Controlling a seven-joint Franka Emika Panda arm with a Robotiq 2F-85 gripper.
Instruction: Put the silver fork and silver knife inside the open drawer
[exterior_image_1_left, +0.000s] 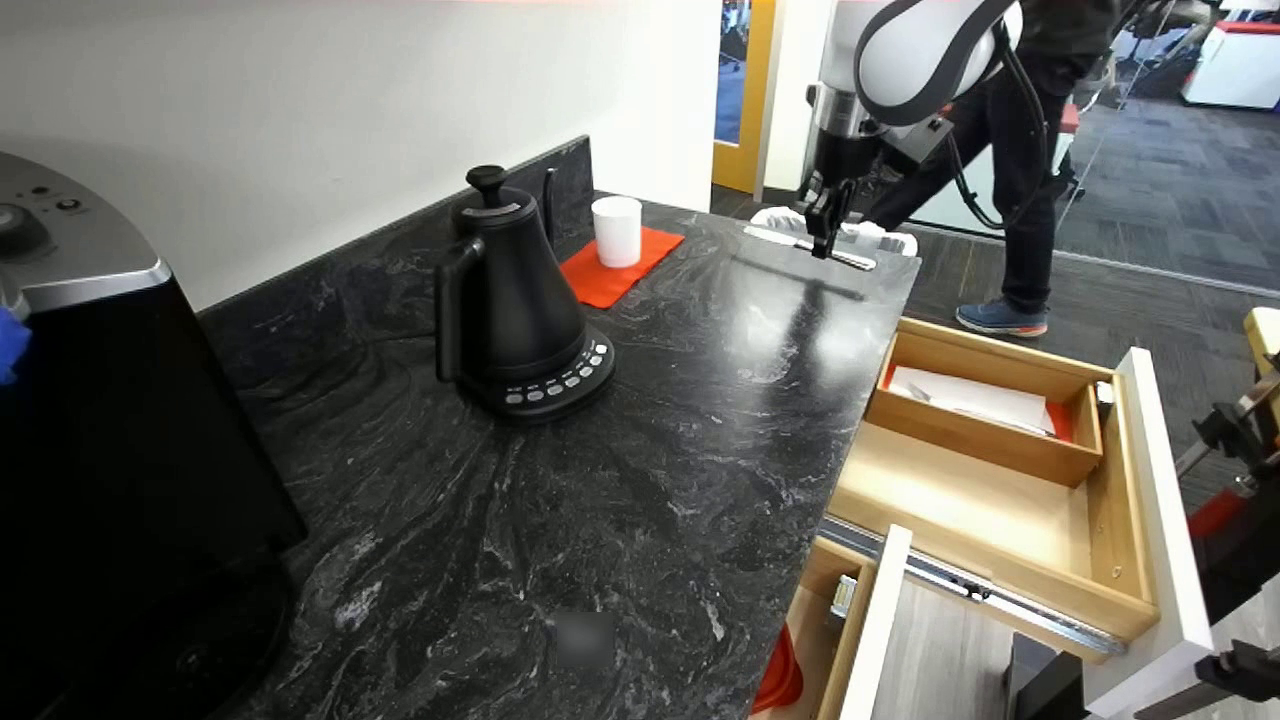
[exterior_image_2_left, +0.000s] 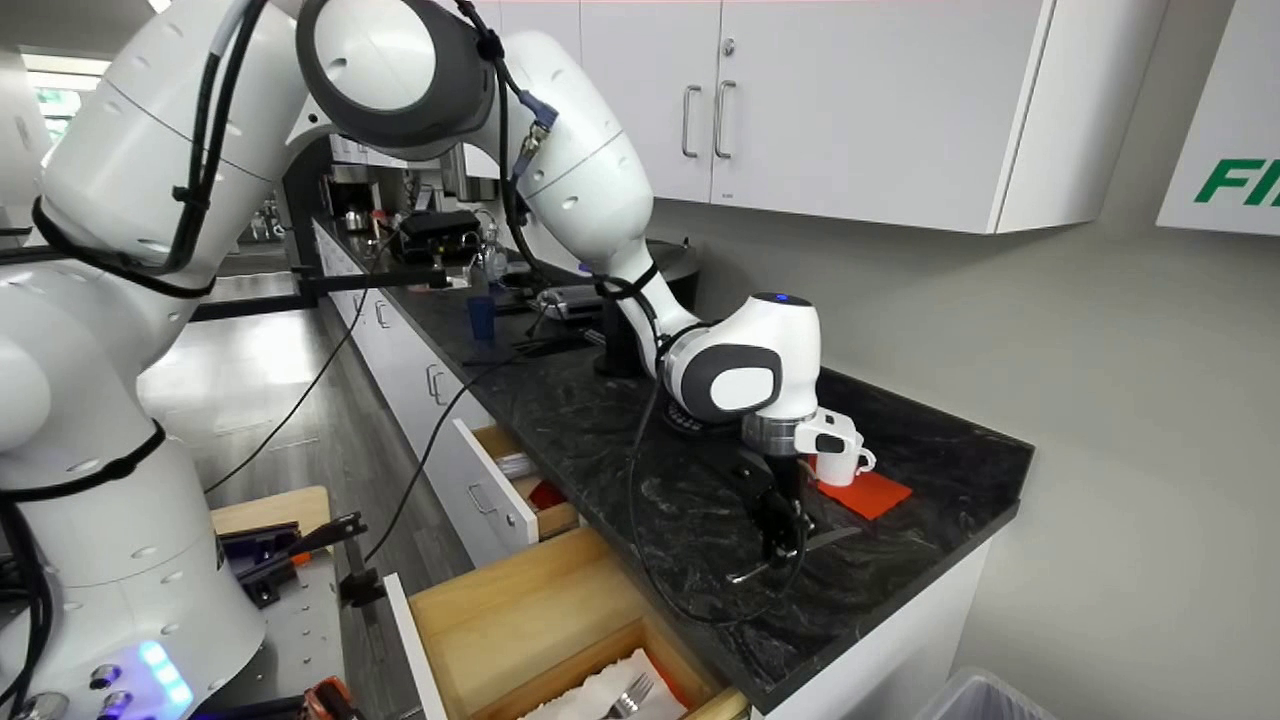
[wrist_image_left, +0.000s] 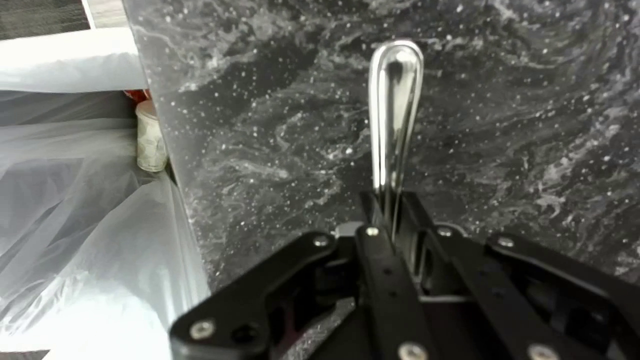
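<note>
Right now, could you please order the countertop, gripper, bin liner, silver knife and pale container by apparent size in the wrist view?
1. countertop
2. gripper and bin liner, too alike to rank, the gripper nearer the camera
3. silver knife, partly hidden by the gripper
4. pale container

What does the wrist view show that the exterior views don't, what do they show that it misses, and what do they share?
Only the wrist view: a pale cup-like container, seemingly inside the lined bin.
Only the exterior views, between them: the fork inside the open drawer, the white mug on the red napkin, and the black kettle.
Both: the knife held by the gripper, the dark counter and the lined bin.
</note>
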